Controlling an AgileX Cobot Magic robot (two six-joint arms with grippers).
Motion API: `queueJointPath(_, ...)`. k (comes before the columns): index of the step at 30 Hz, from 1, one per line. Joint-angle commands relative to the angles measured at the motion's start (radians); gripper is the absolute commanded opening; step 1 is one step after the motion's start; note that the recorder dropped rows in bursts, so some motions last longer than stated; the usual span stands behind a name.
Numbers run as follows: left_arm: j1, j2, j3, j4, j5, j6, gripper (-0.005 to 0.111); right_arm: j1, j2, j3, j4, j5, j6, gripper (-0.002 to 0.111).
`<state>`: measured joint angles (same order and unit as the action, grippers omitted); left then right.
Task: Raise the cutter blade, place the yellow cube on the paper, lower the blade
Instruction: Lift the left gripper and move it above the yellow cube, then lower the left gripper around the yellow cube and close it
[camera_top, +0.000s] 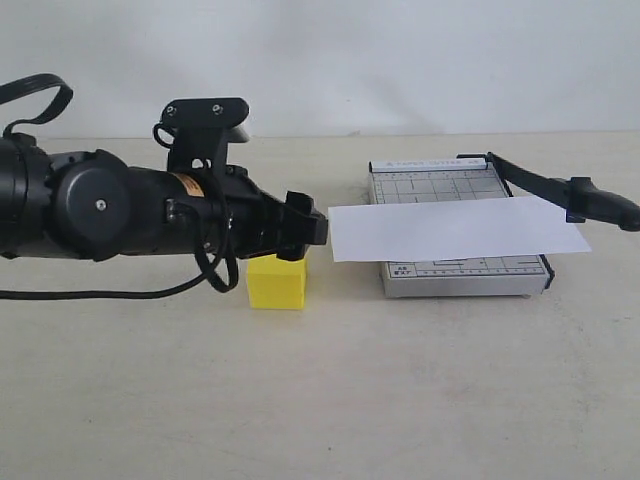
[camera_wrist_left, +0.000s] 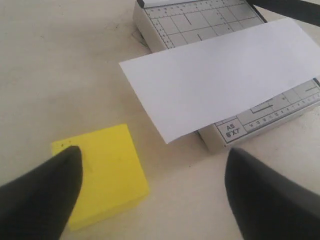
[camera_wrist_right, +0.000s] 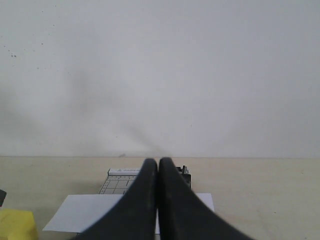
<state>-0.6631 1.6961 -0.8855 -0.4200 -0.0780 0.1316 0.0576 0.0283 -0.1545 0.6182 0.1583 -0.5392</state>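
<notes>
Plainly, the table (camera_top: 400, 400) carries everything, and the layout suits the task's order. The left arm (camera_top: 100, 210), the bulkiest thing in the exterior view, reaches in low from the left so that its tip hangs just over the yellow cube (camera_top: 277, 282). The grey gridded trimmer (camera_top: 440, 185) sits to the right, apart from the cube. The paper (camera_top: 450, 228) lies across it and overhangs both side edges, its left end pointing toward the cube, which leaves a broad white landing spot. The cutter blade (camera_top: 560, 190) runs from its hinge at the far corner out to the thick handle past the trimmer's right edge. It looks tilted up off the base, probably to keep the paper clear for the cube, though how high cannot be told. The cube rests on the table beside the trimmer, not yet on the paper. The left claw (camera_wrist_left: 150, 170) is spread wide and grips nothing. One finger (camera_wrist_left: 45, 195) overlaps a corner of the cube and the other stands beyond its opposite side, so the hold looks lined up but not closed. The right claw (camera_wrist_right: 158, 172) is pressed together and empty, held back and facing the trimmer, likely waiting for the blade.
</notes>
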Motion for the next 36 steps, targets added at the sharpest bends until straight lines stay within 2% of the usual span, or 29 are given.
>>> queueJointPath(1,0.006,0.002,-0.034,-0.011,0.017,-0.01,0.074,0.0,-0.006,0.004,-0.001,-0.003,0.005,0.0)
queueJointPath(13,0.13,0.007,-0.057,0.021,0.161,0.032,0.074,0.0,-0.006,0.004,-0.001,-0.003,0.005,0.0)
queueJointPath(19,0.133,0.053,-0.069,0.061,0.222,0.028,0.074,0.0,-0.006,0.004,-0.001,-0.003,0.005,0.0)
queueJointPath(30,0.131,0.114,-0.252,0.103,0.364,0.026,0.074,0.0,-0.006,0.004,-0.001,-0.003,0.005,0.0)
queueJointPath(36,0.131,0.159,-0.319,0.105,0.447,-0.053,0.074,0.0,-0.006,0.004,-0.001,-0.003,0.005,0.0)
